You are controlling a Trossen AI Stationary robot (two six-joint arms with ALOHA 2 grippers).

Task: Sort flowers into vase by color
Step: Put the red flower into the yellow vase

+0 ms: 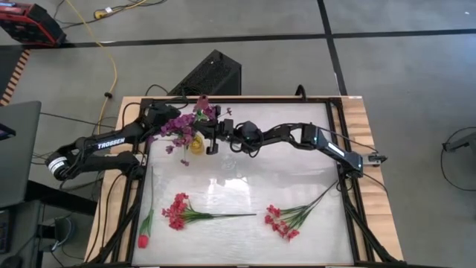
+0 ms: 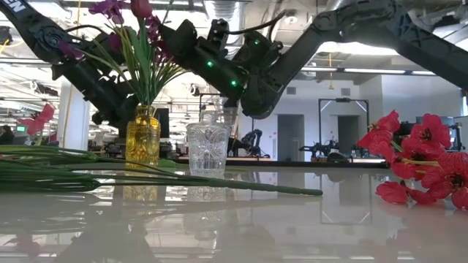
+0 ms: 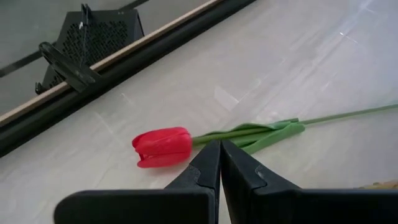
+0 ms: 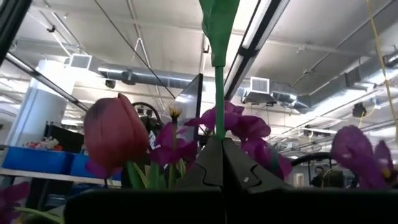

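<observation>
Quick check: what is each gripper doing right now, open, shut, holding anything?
Left gripper: shut, empty, above the red tulip.
Right gripper: shut on a green stem near the purple flowers.

Scene brightly lit by ceiling strip lights (image 4: 264,25); glare reflected on glossy counter (image 1: 238,186); arms backlit, near blossoms (image 2: 420,157) blurred.

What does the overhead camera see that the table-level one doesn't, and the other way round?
Only the high view: the red tulip lying at the table's left edge, and the black box on the floor. Only the low view: the room behind. Both: the clear glass beside the yellow vase, and the purple flowers in that vase, with the right claw close by.
</observation>
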